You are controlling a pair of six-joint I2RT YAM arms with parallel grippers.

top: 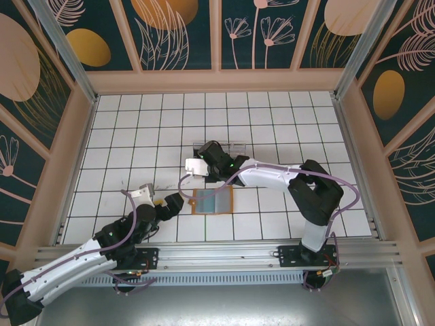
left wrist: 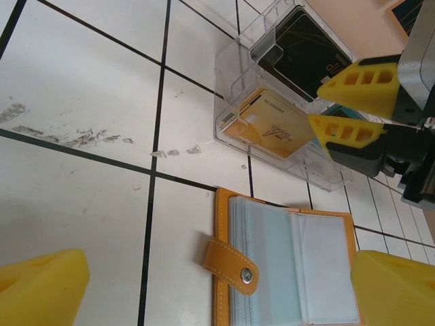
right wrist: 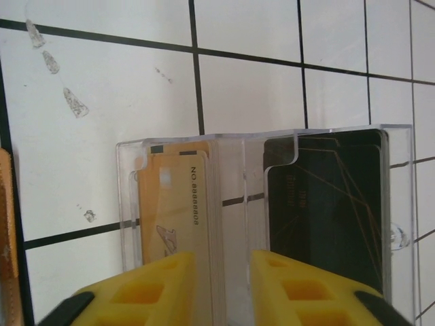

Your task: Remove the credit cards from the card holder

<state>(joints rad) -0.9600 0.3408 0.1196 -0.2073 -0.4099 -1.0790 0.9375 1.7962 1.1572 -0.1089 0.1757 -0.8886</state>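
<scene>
The tan-orange card holder [top: 213, 201] lies open on the tiles, showing pale blue-grey pockets [left wrist: 292, 265] and a snap strap [left wrist: 234, 266]; its orange edge [right wrist: 5, 238] also shows in the right wrist view. My left gripper [top: 170, 202] sits just left of it, open, with yellow fingers [left wrist: 41, 285] spread wide on either side of the holder. My right gripper [top: 204, 159] hovers over the clear tray [top: 221, 148], open with a narrow gap between its fingers [right wrist: 143, 288]. Gold cards [right wrist: 177, 204] and black cards [right wrist: 326, 204] stand in the tray's compartments.
The clear tray [left wrist: 234, 81] stands one tile beyond the holder, and the right gripper's fingers [left wrist: 353, 85] reach over its near end. Scuff marks [left wrist: 75, 136] streak the white tiles. Tall walls fence the table [top: 136, 115] on three sides.
</scene>
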